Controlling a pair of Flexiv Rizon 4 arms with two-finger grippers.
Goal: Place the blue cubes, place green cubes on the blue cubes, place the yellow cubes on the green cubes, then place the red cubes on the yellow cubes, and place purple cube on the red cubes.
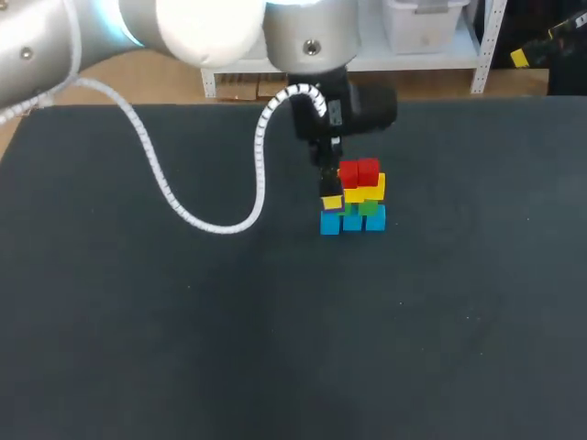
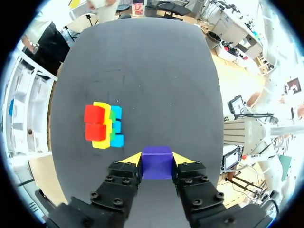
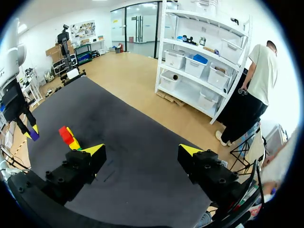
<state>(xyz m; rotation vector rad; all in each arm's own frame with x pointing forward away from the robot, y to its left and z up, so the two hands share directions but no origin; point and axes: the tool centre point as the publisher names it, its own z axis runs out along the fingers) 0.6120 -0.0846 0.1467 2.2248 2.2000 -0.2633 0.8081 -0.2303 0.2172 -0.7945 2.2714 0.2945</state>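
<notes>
A purple cube (image 2: 156, 161) sits between the yellow fingertips of my left gripper (image 2: 156, 158), which is shut on it. In the head view that gripper (image 1: 330, 198) hangs at the left side of the stack, level with its upper layers. The stack has blue cubes (image 1: 353, 221) on the table, green cubes (image 1: 371, 208) on them, then yellow cubes (image 1: 364, 191), with red cubes (image 1: 359, 171) on top. From the left wrist the red cubes (image 2: 95, 123) lie off to one side of the fingers. My right gripper (image 3: 142, 151) is open and empty, far from the stack (image 3: 69, 137).
The black table (image 1: 183, 321) stretches wide around the stack. The left arm's white coiled cable (image 1: 197, 220) droops above the table to the left of the stack. My right gripper shows at the top right corner of the head view.
</notes>
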